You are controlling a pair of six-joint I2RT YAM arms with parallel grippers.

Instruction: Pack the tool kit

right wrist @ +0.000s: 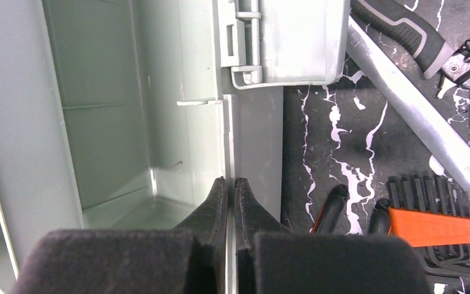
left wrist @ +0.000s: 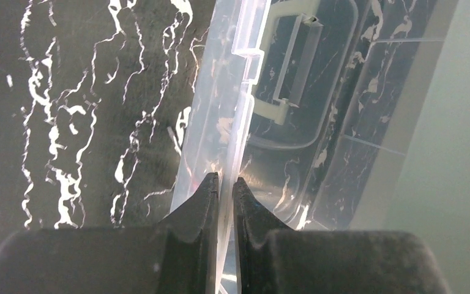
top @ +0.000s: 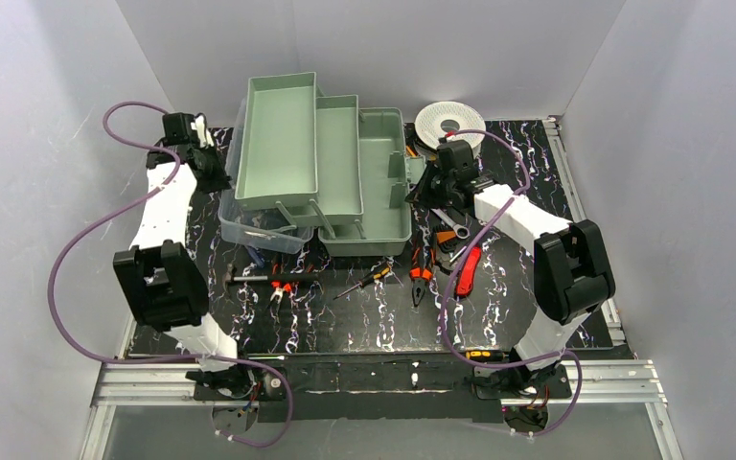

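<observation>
1. Toolbox stands open at the table's far edge, centre; hand tools lie loose in front.
2. Left gripper pinches translucent lid rim; right gripper pinches green side wall.
3. Judgement: thin plastic, light, flexible, slippery; grip rims.

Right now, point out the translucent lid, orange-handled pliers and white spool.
translucent lid (left wrist: 221, 125), left wrist view, on its thin edge
orange-handled pliers (top: 421, 276), top external view, on their middle
white spool (top: 429, 123), top external view, left of its face
</observation>
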